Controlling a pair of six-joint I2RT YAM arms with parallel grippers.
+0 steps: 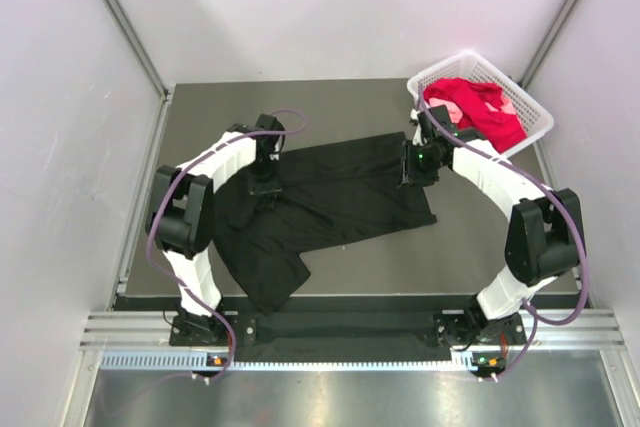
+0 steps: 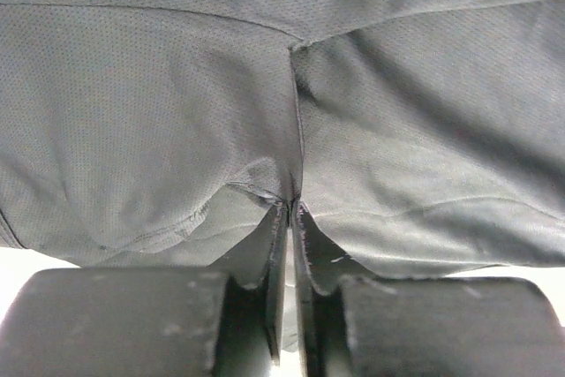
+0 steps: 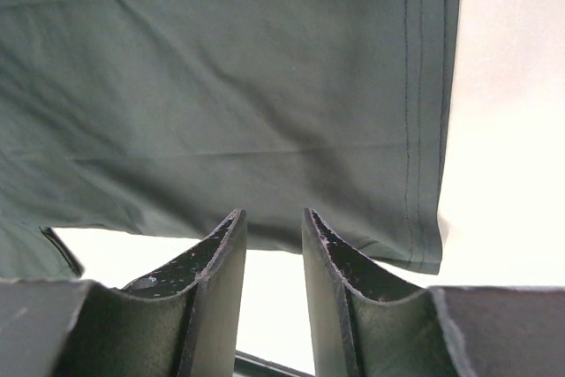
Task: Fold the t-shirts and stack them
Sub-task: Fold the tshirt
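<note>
Presently, the black t-shirt (image 1: 340, 192) is found spread and creased across the middle of the desk (image 1: 480, 247), with one part trailing toward the near edge. A pinch of its fabric at a seam is clamped in the left gripper (image 2: 290, 209), whose fingers are nearly together. The right gripper (image 3: 272, 218) is seen narrowly parted at the shirt's hemmed edge (nothing is caught between its fingers). The red t-shirt (image 1: 475, 102) is found heaped in the white basket (image 1: 440, 67) at the far right corner.
</note>
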